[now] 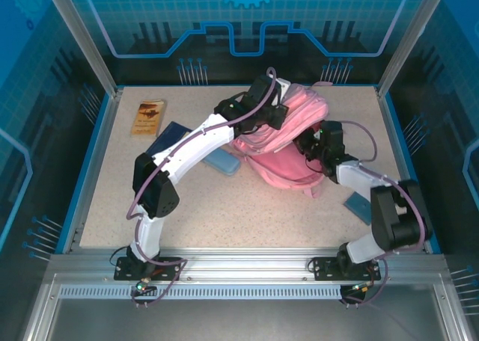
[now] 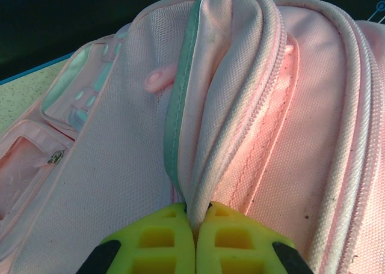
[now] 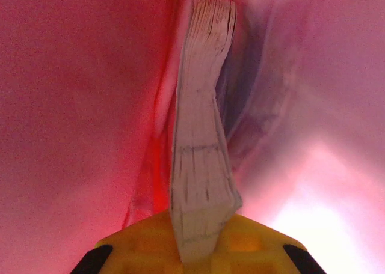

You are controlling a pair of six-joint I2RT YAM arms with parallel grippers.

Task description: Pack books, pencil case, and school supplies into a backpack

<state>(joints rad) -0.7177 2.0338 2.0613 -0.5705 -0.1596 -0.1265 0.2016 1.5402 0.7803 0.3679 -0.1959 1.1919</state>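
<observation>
The pink backpack [image 1: 296, 128] lies at the back middle of the table with its mouth facing the near side. My left gripper [image 1: 278, 114] is at its upper rim. In the left wrist view the left gripper [image 2: 195, 217] is shut on the backpack's [image 2: 120, 166] pale zipper edge [image 2: 240, 124]. My right gripper [image 1: 311, 148] reaches into the opening. The right wrist view has the right gripper [image 3: 201, 229] shut on a book [image 3: 201, 142], seen page-edge on, inside the backpack's pink lining [image 3: 72, 106]. The light blue pencil case [image 1: 222, 161] lies left of the bag, partly under the left arm.
A tan-orange book [image 1: 148, 117] lies at the back left with a navy book [image 1: 166, 137] just beside it. Another blue book [image 1: 358, 206] rests near the right arm's elbow. Metal posts and the raised blue table edge [image 1: 90, 169] frame the workspace.
</observation>
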